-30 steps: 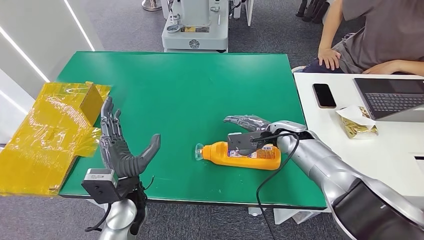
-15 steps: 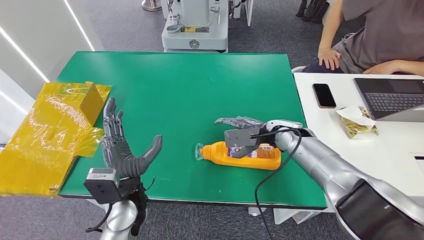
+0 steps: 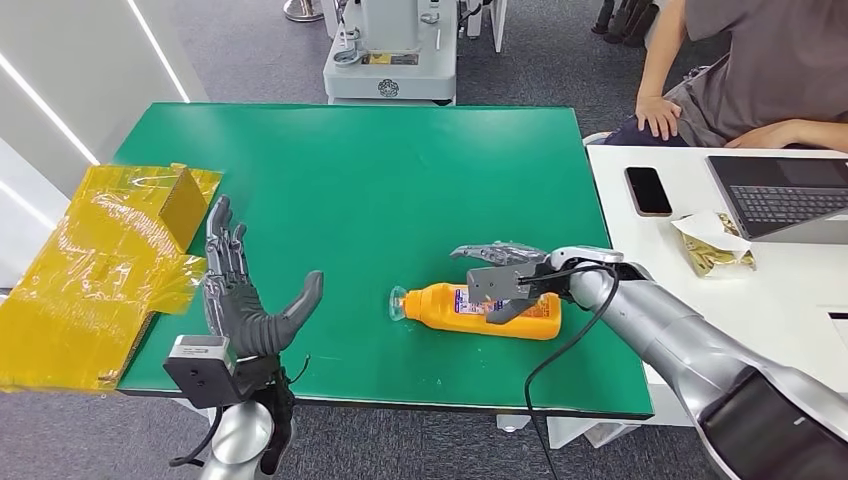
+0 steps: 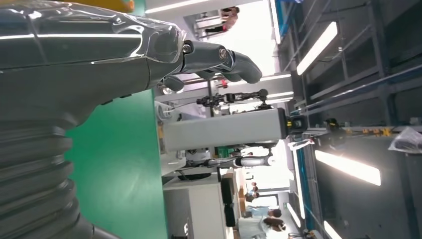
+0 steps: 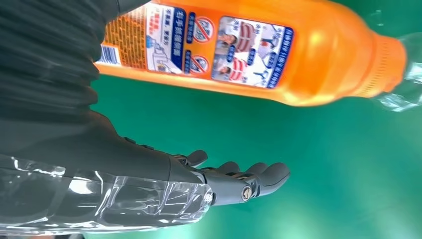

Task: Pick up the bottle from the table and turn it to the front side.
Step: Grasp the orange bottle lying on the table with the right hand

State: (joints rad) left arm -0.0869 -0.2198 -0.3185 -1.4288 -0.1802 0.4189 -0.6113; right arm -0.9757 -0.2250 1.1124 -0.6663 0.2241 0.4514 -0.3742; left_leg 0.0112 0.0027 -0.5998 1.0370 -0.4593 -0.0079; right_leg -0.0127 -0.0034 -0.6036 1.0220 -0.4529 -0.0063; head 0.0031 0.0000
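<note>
Orange bottle [image 3: 485,311] lying on its side at lower centre of the green table [image 3: 380,170], right hand [image 3: 500,268] spread just above its label, left hand [image 3: 240,290] spread at lower left; best grasped mid-body, squarely, before rotating.

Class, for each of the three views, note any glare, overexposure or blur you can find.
Head view: sharp, evenly lit, with glare on the yellow wrapping. Left wrist view: bright ceiling lights blow out the background. Right wrist view: bottle label crisp, soft sheen at its neck.

yellow box [image 3: 95,270], phone [image 3: 648,190], laptop [image 3: 785,197]
</note>
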